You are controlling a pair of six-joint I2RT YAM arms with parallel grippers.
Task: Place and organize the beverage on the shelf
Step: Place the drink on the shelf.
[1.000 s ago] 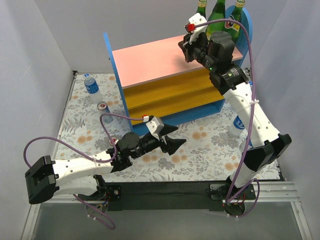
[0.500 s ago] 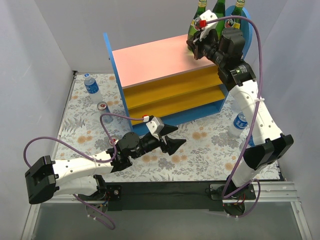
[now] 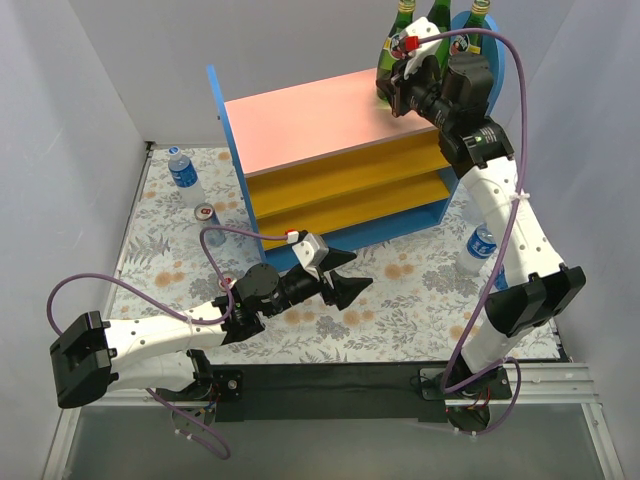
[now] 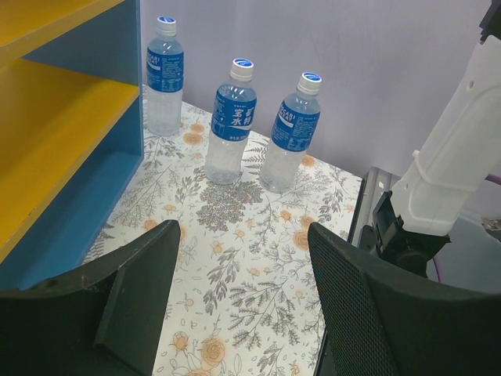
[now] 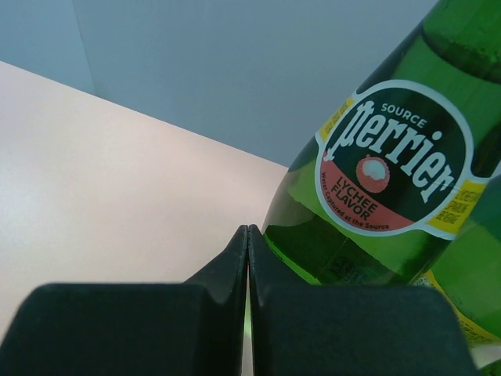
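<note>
The shelf (image 3: 300, 115) stands at the back of the mat, its pink top board bare on the left. Three green glass bottles (image 3: 440, 12) stand at its far right corner. My right gripper (image 3: 386, 92) hovers over that board. It is shut on nothing, with its tip (image 5: 248, 229) right beside the nearest green bottle (image 5: 376, 196). My left gripper (image 3: 348, 275) hangs open over the mat before the shelf, nothing between its fingers (image 4: 241, 231). Three clear blue-labelled bottles (image 4: 231, 117) stand upright beyond it. Another clear bottle (image 3: 185, 175) and a silver-red can (image 3: 207, 215) stand left of the shelf.
The shelf's yellow lower boards (image 4: 55, 117) and blue side panel (image 4: 94, 180) lie to the left in the left wrist view. My right arm's white link (image 4: 458, 149) rises just right of the three bottles. Grey walls close in the floral mat (image 3: 400, 300).
My right gripper has moved back and to the right across the pink top board, up to the green bottles. The left arm has not moved.
</note>
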